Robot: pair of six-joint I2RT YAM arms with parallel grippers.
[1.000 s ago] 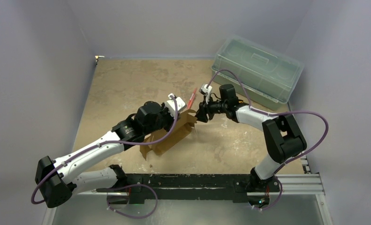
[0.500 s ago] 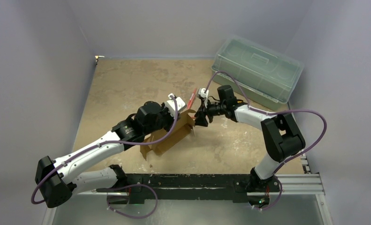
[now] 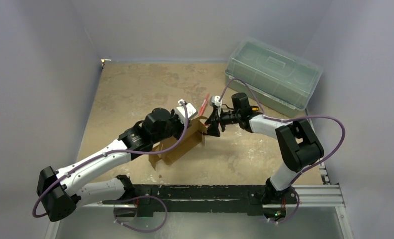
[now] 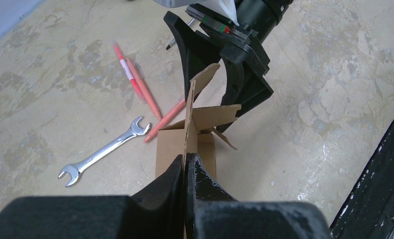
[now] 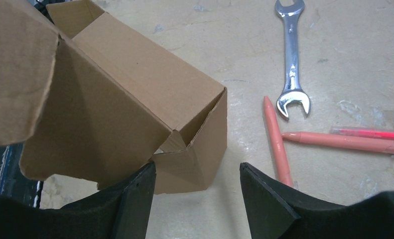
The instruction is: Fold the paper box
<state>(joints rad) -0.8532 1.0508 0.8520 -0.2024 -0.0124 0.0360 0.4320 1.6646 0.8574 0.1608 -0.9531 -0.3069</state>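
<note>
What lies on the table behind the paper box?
Past the paper box, the left wrist view shows a silver wrench and three pink-orange pens or crayons; one's far end is covered by a box flap.

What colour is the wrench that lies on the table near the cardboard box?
Shiny silver metal. The wrench shows best in the right wrist view.

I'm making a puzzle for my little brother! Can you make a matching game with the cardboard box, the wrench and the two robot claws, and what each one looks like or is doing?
Things:
1. paper box
2. wrench
3. left gripper
4. right gripper

Descriptions:
A. shiny silver
B. jaws wide apart
C. brown, with flaps sticking up
D. pinched shut on a cardboard flap

Pairs: 1-C, 2-A, 3-D, 4-B
</note>
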